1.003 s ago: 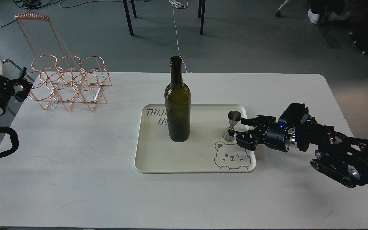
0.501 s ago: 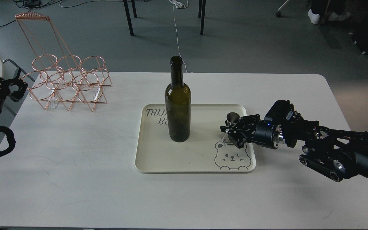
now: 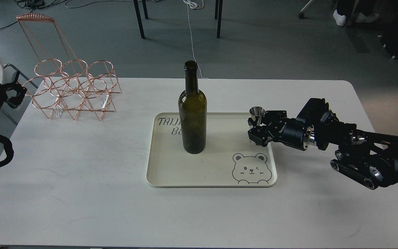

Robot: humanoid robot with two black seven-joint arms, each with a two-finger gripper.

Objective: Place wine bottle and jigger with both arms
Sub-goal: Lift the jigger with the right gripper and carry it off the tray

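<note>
The wine bottle (image 3: 192,117), dark olive green and unlabelled, stands upright on the left half of a cream tray (image 3: 206,173). My right gripper (image 3: 255,128) reaches in from the right and is shut on the waist of the small silver jigger (image 3: 256,112). It holds the jigger upright, lifted clear of the tray floor, over the tray's right rear part. My left gripper (image 3: 15,94) is at the far left edge, beside the table's left rear corner, with its fingers apart and empty.
A copper wire rack (image 3: 73,91) with a tall handle stands at the table's left rear. The tray has a bear drawing (image 3: 252,168) at its front right. Chair legs and cables are on the floor behind the table.
My right gripper closed on the jigger and lifted it up and slightly back-right off the tray floor. My left arm drew back a little to the left.
</note>
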